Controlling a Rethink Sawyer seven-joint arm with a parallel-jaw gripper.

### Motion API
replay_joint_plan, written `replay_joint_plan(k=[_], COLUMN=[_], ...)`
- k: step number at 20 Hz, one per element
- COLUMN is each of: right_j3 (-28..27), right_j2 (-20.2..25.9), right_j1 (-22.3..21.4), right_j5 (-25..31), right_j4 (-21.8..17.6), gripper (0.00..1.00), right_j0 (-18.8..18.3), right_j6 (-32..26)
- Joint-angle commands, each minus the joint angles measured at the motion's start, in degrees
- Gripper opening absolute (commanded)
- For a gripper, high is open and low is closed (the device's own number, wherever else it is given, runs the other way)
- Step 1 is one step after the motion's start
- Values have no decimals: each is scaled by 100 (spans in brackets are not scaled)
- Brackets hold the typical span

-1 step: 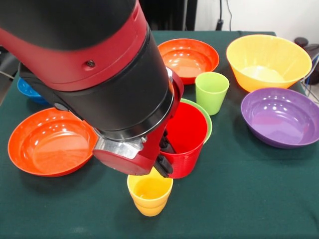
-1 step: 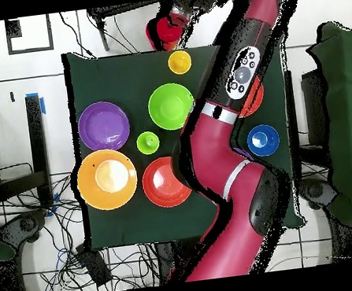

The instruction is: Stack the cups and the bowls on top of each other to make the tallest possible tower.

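Above the yellow cup (image 1: 149, 194) | jaws (image 1: 167, 154) grip red cup (image 1: 185, 137) | tilted

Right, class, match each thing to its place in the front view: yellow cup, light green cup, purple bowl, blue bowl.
1 yellow cup
2 light green cup
3 purple bowl
4 blue bowl

A far left, partly behind the arm
B at the right edge
C nearest the camera
D just right of the far red-orange bowl

Pairs: 1-C, 2-D, 3-B, 4-A
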Motion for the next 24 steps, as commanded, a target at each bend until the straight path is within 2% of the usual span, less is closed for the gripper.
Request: replay_joint_plan(k=[1, 24], right_j3=[-872, -1058], right_j2=[-111, 830], right_j1=[48, 114], right_j5=[-259, -654], right_j4=[-732, -1712], gripper=[0, 0], right_j0=[96, 26], right_j6=[-1604, -2246])
